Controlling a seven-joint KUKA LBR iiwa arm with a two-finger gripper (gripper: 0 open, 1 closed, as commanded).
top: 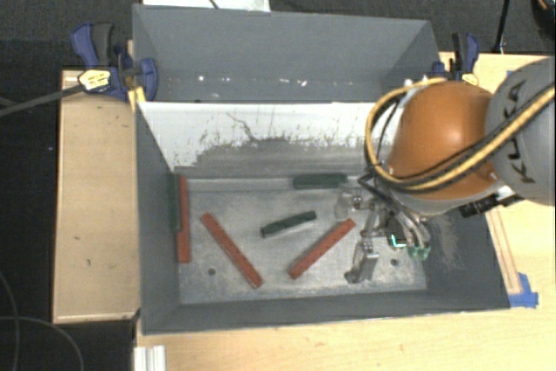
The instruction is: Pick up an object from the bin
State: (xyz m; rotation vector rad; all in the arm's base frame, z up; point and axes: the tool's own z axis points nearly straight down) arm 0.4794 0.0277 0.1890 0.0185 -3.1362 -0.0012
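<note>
The grey metal bin (165, 143) took up the middle of the view, with a few thin sticks scattered on its floor. The arm (521, 135) came in from the right, its orange cover (439, 139) looped with cables (373, 139) and hanging over the bin's right side. Below the cover the gripper (361, 267) sat low over the right part of the floor. Whether it was open or closed could not be told, and nothing could be made out in its hold. A long red-brown stick (231, 250) lay slanted on the left part of the floor, well apart from the gripper. An upright red-brown stick (183, 226) lay along the left wall with a dark strip (174, 204) beside it. Nearest the gripper lay the slanted red-brown stick (320, 249), its upper end just beside the gripper. A dark green stick (288, 224) lay between the two slanted ones, and another green stick (319, 181) lay against the back wall.
</note>
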